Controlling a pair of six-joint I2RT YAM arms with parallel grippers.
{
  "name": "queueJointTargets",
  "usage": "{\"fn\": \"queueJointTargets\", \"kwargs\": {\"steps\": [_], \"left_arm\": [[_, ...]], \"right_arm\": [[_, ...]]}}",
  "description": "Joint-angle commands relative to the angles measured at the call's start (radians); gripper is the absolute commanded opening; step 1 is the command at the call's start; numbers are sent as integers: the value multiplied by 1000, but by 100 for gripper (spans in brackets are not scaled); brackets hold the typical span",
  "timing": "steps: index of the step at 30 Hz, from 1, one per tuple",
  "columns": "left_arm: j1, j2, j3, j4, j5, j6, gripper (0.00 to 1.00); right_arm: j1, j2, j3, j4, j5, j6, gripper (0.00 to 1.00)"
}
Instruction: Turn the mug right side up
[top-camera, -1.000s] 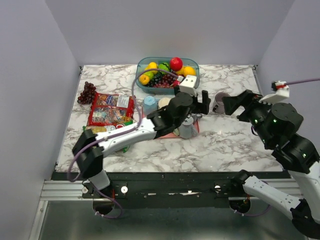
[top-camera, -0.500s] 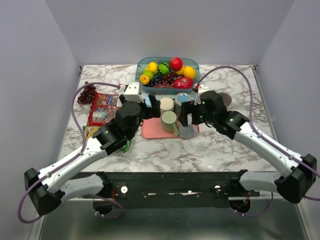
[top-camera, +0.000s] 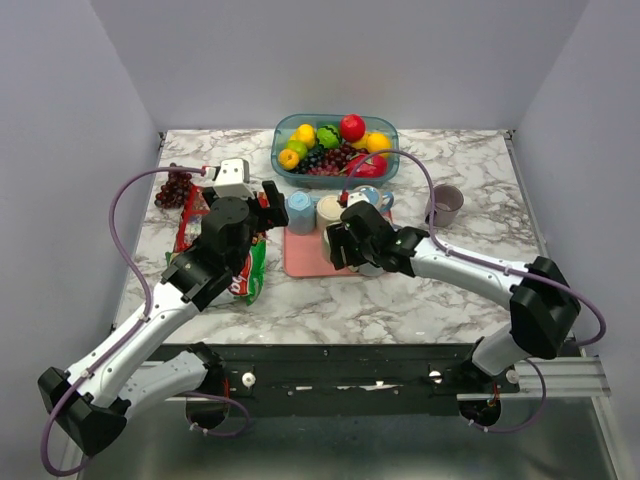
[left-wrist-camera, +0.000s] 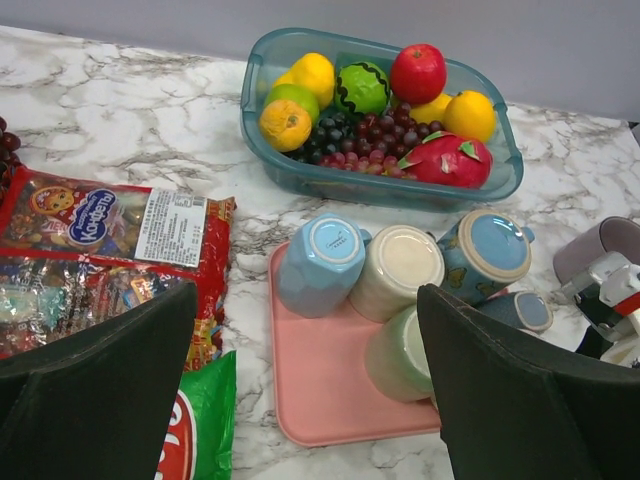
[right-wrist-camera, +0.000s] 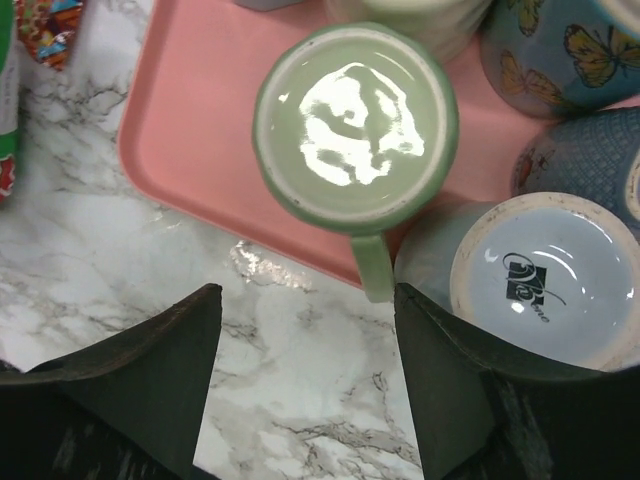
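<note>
Marble table. At far edge, teal tub heaped with fruit: red apple, orange, pink dragon fruit. To its left, loose bunch of dark grapes; nearer, red sweet packet and green packet. On pink tray, bottom-up blue cup touching cream cup, butterfly mug beside. Mauve cup alone on the marble, right of the tray.

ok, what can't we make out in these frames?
Top view: green mug hidden under the right tool.
Left wrist view: part of the green mug, handle included, hidden behind a finger of the left tool.
Right wrist view: butterfly mug cut off by the top and right edges; glare washes out the green mug's base; logo on the grey mug too small to read.
</note>
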Motion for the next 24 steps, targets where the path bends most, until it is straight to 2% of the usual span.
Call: {"fn": "queueJointTargets", "kwargs": {"steps": [1,8,19,24], "left_arm": [[25,16,-16,-3,56,-1,99],[59,42,-20,8,96,-22,99],[76,39,-43,29,92,-32,99],[83,42,-48,32,99,-36,99]], "right_arm": [[3,50,38,54,101,20,76],[3,146,80,68,90,10,75],[3,197,89,63,124,23,52],[3,228,115,42,133,38,47]]}}
